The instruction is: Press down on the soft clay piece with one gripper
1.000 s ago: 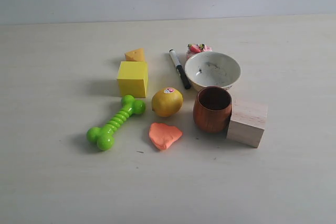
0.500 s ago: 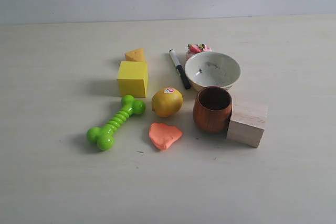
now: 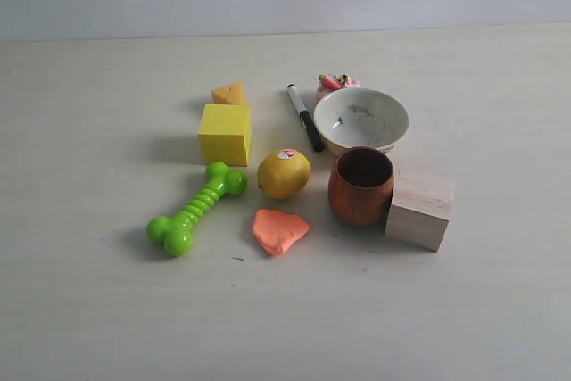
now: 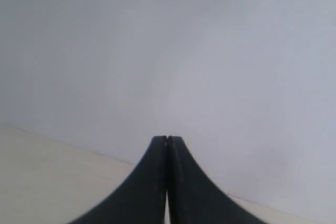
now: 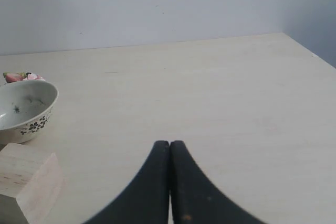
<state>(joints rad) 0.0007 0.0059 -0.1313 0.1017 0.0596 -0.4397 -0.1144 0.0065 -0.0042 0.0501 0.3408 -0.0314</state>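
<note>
Nothing is shifting since a second ago; the clay [image 3: 279,230] is lying untouched just before the fruit [image 3: 285,173].
One each of bone [image 3: 196,207], cube [image 3: 225,133], wedge [image 3: 229,94], marker [image 3: 305,117], bowl [image 3: 361,118], cup [image 3: 360,194] and block [image 3: 419,207] is sitting on the worktop [image 3: 107,310]; the sticker [image 3: 287,154] is showing no readable writing; left fingers [image 4: 152,177] and right fingers [image 5: 152,182] are pressing together, away from everything.

A: Your desk [image 3: 98,310] is pale wood. Look at its middle.
B: You'll find the soft clay piece [image 3: 279,230] nearest the camera, the yellow fruit [image 3: 284,173] just behind it and the green bone toy [image 3: 196,207] to the left.
A: Farther back you have a yellow cube [image 3: 225,133], orange wedge [image 3: 229,93], black marker [image 3: 305,117] and bowl [image 3: 361,120]. A brown cup [image 3: 360,186] stands just beside a wooden block [image 3: 420,207].
</note>
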